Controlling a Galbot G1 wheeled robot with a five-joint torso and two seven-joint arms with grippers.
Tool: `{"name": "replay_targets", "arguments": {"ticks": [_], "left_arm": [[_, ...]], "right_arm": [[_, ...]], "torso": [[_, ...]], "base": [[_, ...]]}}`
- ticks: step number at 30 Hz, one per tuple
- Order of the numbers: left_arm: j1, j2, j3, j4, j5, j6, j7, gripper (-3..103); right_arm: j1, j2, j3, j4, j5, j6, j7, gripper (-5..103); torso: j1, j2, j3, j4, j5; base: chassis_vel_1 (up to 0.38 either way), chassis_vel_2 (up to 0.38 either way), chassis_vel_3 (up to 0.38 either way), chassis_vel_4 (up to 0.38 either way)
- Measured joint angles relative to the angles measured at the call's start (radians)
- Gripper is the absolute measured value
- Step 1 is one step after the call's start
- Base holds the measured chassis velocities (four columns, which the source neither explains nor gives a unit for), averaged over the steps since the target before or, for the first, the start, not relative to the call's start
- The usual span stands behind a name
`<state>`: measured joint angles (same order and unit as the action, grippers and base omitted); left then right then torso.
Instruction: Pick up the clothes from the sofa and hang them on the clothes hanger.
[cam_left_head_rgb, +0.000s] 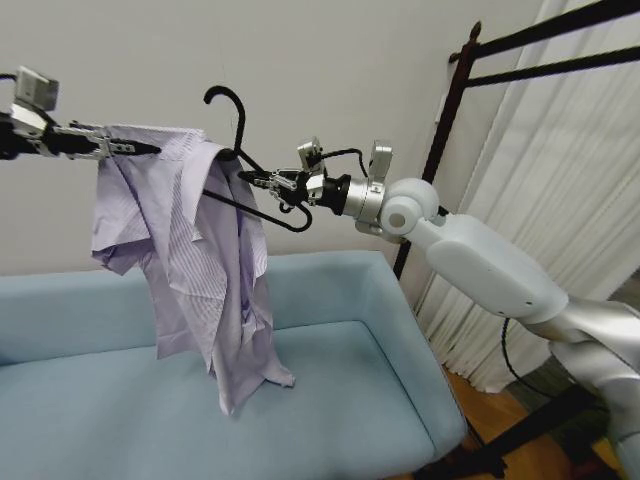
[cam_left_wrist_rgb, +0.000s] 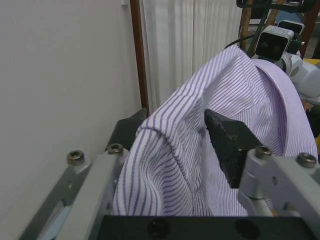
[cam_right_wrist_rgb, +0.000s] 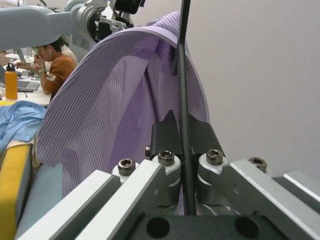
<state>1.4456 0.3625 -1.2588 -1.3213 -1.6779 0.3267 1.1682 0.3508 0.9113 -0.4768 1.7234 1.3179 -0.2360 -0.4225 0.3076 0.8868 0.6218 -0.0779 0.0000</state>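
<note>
Shirt (cam_left_head_rgb: 200, 260) hangs lengthwise downward, left claw (cam_left_head_rgb: 150, 149) closing on it, right claw (cam_left_head_rgb: 246, 178) pinching hanger (cam_left_head_rgb: 222, 89).

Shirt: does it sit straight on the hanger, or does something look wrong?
It sits askew. The shirt covers one arm of the hanger, while the other arm sticks out bare toward the right gripper, which clamps it. The left gripper is closing on the cloth, and the rest droops bunched over the sofa.

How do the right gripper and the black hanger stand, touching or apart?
Touching. In the right wrist view the right gripper is pinched shut on the hanger, its black bar clamped with no gap.
</note>
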Motion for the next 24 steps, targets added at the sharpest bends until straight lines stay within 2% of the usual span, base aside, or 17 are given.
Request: {"name": "replay_targets", "arguments": {"ticks": [3, 4, 7, 8, 9, 11, 24], "left_arm": [[0.000, -0.004, 0.000, 0.000, 0.001, -0.001, 0.004, 28], [0.000, -0.004, 0.000, 0.000, 0.001, -0.001, 0.004, 28], [-0.001, -0.009, -0.001, 0.000, 0.004, -0.002, 0.009, 12], [-0.001, -0.010, -0.001, 0.000, 0.006, -0.003, 0.012, 12], [0.000, -0.012, -0.001, 0.000, 0.007, -0.003, 0.015, 7], [0.000, -0.014, 0.000, 0.000, 0.008, -0.004, 0.018, 3], [0.013, -0.012, -0.008, 0.019, 0.023, -0.007, 0.054, 2]], "right_arm": [[0.000, 0.005, -0.004, -0.001, -0.003, 0.000, 0.002, 2], [0.000, 0.005, -0.004, -0.001, -0.003, 0.000, 0.002, 2], [0.000, 0.006, -0.010, 0.000, -0.005, 0.000, 0.003, 2], [0.000, 0.006, -0.012, 0.000, -0.006, 0.000, 0.003, 2], [0.000, 0.007, -0.012, 0.000, -0.006, 0.000, 0.003, 2], [0.001, 0.006, -0.013, 0.000, -0.006, 0.000, 0.001, 2], [0.007, 0.011, -0.015, -0.020, -0.016, 0.002, -0.040, 2]], "torso": [[0.000, 0.000, 0.000, 0.0001, 0.0000], [0.000, 0.000, 0.000, 0.0001, 0.0000], [0.000, 0.000, 0.000, 0.0000, 0.0000], [0.000, 0.000, 0.000, 0.0000, -0.0001], [0.000, 0.000, 0.000, 0.0000, 0.0000], [0.000, 0.000, 0.000, 0.0000, 0.0000], [0.000, 0.000, 0.000, 0.0000, 0.0000]], "base": [[0.000, 0.000, 0.000, 0.000], [0.000, 0.000, 0.000, 0.000], [0.000, 0.000, 0.000, 0.000], [0.000, 0.000, 0.000, 0.000], [0.000, 0.000, 0.000, 0.000], [0.000, 0.000, 0.000, 0.000], [0.000, 0.000, 0.000, 0.000]]}}
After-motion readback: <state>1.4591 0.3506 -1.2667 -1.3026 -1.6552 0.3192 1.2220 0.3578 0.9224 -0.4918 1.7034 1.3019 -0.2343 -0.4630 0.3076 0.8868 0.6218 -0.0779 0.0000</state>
